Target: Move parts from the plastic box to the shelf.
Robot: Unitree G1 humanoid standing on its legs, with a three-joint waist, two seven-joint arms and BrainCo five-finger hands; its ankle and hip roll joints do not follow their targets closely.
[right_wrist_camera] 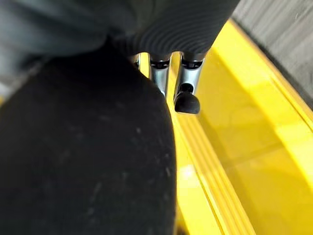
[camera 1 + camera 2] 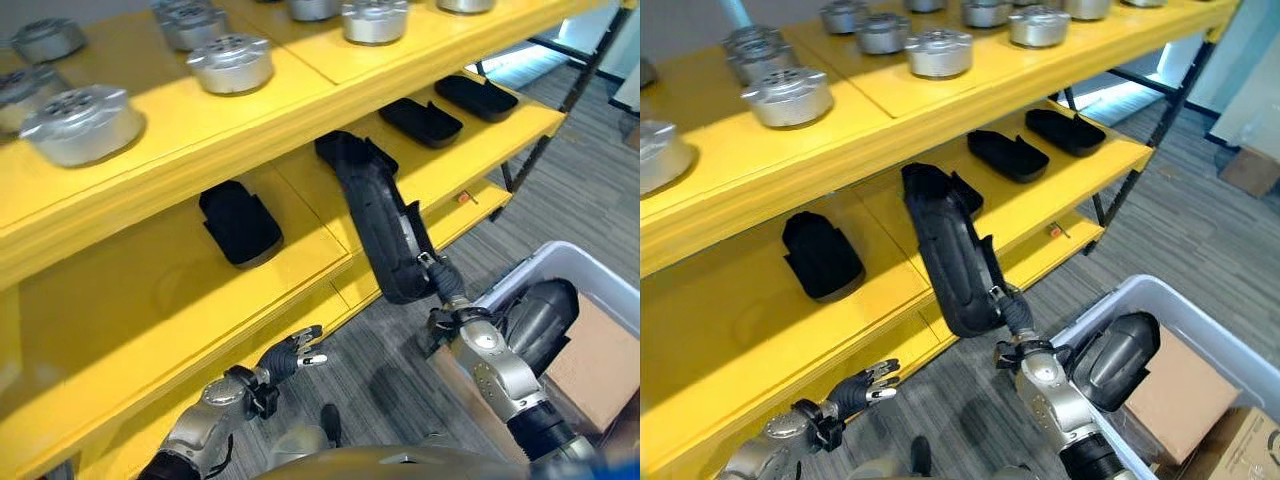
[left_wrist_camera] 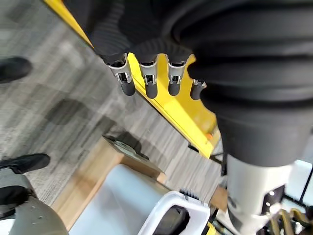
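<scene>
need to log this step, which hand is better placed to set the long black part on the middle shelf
Right. The right hand already grips the long black part, whose far end reaches over the middle shelf. The left hand hangs low in front of the shelf, fingers relaxed and holding nothing.

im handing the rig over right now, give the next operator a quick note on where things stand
Right hand: shut on a long black part, its far end over the middle level of the yellow shelf.
Left hand: holds nothing, fingers relaxed, low by the shelf's front edge.
Done: four black parts lie on that middle level; silver round parts sit on the top level.
Left: set this part down and let go, then go back to the plastic box; one dark part shows inside it.
</scene>
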